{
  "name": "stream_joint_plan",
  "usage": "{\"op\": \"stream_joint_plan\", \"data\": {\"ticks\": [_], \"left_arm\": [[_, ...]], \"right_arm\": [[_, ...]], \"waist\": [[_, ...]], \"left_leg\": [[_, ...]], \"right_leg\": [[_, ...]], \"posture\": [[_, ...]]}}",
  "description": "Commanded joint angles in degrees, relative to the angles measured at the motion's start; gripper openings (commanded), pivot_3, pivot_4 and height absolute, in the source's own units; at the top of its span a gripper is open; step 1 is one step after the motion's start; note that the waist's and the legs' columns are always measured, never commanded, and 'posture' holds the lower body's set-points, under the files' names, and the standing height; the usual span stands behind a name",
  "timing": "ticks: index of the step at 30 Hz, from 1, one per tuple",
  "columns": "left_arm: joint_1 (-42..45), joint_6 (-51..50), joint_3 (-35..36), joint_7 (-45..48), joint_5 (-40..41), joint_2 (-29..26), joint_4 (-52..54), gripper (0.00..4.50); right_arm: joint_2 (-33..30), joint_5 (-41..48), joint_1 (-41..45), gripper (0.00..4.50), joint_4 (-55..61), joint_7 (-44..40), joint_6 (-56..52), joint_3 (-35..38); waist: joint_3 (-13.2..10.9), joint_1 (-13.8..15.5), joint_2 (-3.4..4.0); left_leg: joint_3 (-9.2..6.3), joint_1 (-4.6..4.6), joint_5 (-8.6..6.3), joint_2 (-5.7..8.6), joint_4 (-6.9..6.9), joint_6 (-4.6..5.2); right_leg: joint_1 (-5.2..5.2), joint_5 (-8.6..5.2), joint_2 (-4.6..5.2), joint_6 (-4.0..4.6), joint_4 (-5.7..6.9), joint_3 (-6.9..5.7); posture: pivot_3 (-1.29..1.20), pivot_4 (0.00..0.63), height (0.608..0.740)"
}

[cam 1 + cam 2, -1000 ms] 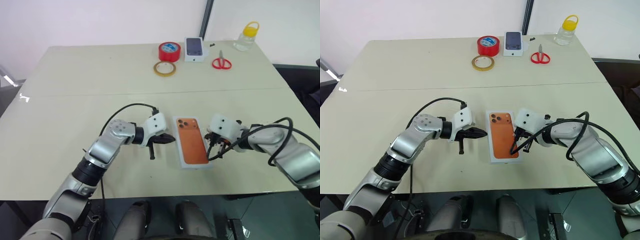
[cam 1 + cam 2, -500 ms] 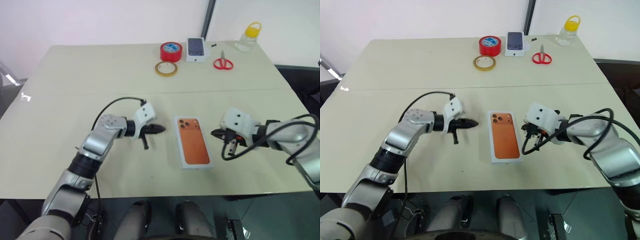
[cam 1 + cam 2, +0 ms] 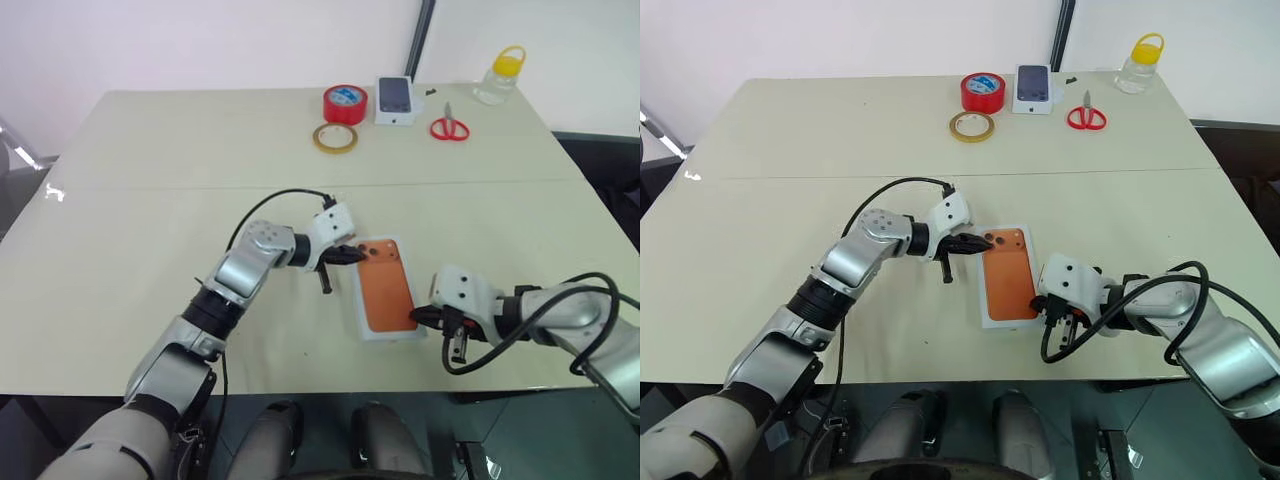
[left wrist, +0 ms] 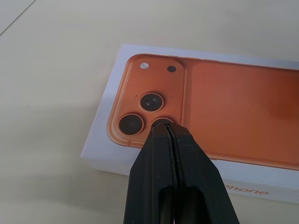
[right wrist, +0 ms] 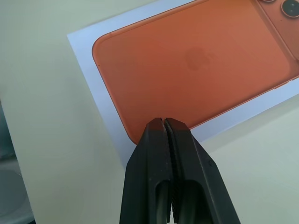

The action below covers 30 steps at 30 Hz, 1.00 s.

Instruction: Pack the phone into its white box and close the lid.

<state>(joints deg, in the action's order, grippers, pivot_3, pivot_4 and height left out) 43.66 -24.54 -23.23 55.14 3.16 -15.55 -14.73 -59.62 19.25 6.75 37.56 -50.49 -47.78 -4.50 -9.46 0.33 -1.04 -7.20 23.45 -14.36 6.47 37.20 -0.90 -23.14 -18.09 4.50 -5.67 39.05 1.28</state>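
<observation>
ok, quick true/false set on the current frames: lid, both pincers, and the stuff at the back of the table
1. The lid sits printed face up on the table. True.
2. The left pincer is wide open. False: it is shut, its tip over the printed camera lenses.
3. The right pincer is shut, at the lid's near corner. True.
4. The scissors lie beside the lid. False: they lie at the table's far edge, near the red tape roll.

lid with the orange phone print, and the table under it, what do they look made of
The lid looks like white cardboard with a smooth, slightly satin print: crisp folded edges, a soft sheen on the orange. The table looks like a cream laminate or painted board, matte with faint glare; its core is not visible.
</observation>
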Motion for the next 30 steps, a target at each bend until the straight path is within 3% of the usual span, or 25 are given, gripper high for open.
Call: {"op": "stream_joint_plan", "data": {"ticks": [1,6,8,10,16,20,25,30], "left_arm": [[-1.06,-0.14,-1.75,0.15,-1.97,-0.46,-1.09,0.00],[1.34,1.91,9.98,-10.51,2.82,4.31,-4.30,0.00],[3.65,-0.60,18.32,-16.51,6.21,4.33,-5.64,0.00],[3.40,-1.33,22.09,-18.71,7.14,2.41,-4.38,0.00],[-8.20,-2.66,29.42,-20.62,7.42,-8.41,6.31,0.00],[-19.03,-3.73,34.83,-20.54,9.24,-14.02,14.23,0.00],[-28.18,-5.04,38.45,-21.91,10.96,-15.61,21.99,0.00],[-30.96,-6.33,39.52,-24.94,12.35,-14.46,24.77,0.00]], "right_arm": [[0.44,-0.65,-0.20,0.08,0.83,1.41,-0.87,-0.65],[5.25,1.12,2.97,0.08,-2.55,4.01,2.84,4.42],[10.13,1.28,7.73,0.08,-7.58,8.15,3.61,7.46],[13.45,1.99,11.38,0.08,-12.48,10.36,3.83,10.25],[15.97,2.69,18.36,0.08,-28.73,10.71,7.93,16.32],[14.45,1.51,19.75,0.08,-38.04,7.18,13.33,16.32],[13.57,0.67,20.29,0.08,-44.97,2.92,18.90,15.56],[14.21,1.40,21.10,0.08,-47.73,0.67,21.25,15.67]], "waist": [[0.04,0.00,-0.04],[0.02,0.05,-0.09],[-0.06,-0.30,-0.22],[-0.08,-1.05,-0.25],[-0.03,-1.28,-0.18],[-0.04,-1.13,-0.17],[-0.04,-0.77,-0.16],[-0.04,-0.99,-0.15]], "left_leg": [[0.00,-0.03,0.00,0.00,0.00,0.00],[-0.01,-0.05,0.00,0.00,0.02,0.00],[-0.01,-0.02,0.00,0.00,0.02,-0.01],[-0.01,0.03,0.05,-0.02,0.01,-0.08],[0.00,0.00,0.06,-0.01,-0.13,-0.11],[0.02,0.00,0.06,-0.01,-0.09,-0.10],[0.01,0.00,0.05,0.02,-0.07,-0.08],[0.02,-0.01,0.05,-0.01,-0.08,-0.08]], "right_leg": [[0.03,0.00,0.00,0.00,0.00,0.00],[0.05,0.00,0.00,0.00,0.00,0.00],[-0.02,0.00,-0.02,0.00,0.04,0.01],[-0.14,0.01,-0.03,0.00,0.15,0.02],[-0.17,0.01,-0.02,0.00,0.10,0.04],[-0.18,0.01,-0.02,0.02,0.13,0.07],[-0.09,0.01,0.04,0.02,0.06,0.04],[-0.11,0.01,0.01,0.02,0.10,0.03]], "posture": [[0.00,0.150,0.740],[0.00,0.150,0.740],[0.00,0.150,0.740],[0.00,0.150,0.740],[0.00,0.150,0.740],[0.00,0.150,0.740],[0.00,0.150,0.740],[0.00,0.150,0.740]]}}
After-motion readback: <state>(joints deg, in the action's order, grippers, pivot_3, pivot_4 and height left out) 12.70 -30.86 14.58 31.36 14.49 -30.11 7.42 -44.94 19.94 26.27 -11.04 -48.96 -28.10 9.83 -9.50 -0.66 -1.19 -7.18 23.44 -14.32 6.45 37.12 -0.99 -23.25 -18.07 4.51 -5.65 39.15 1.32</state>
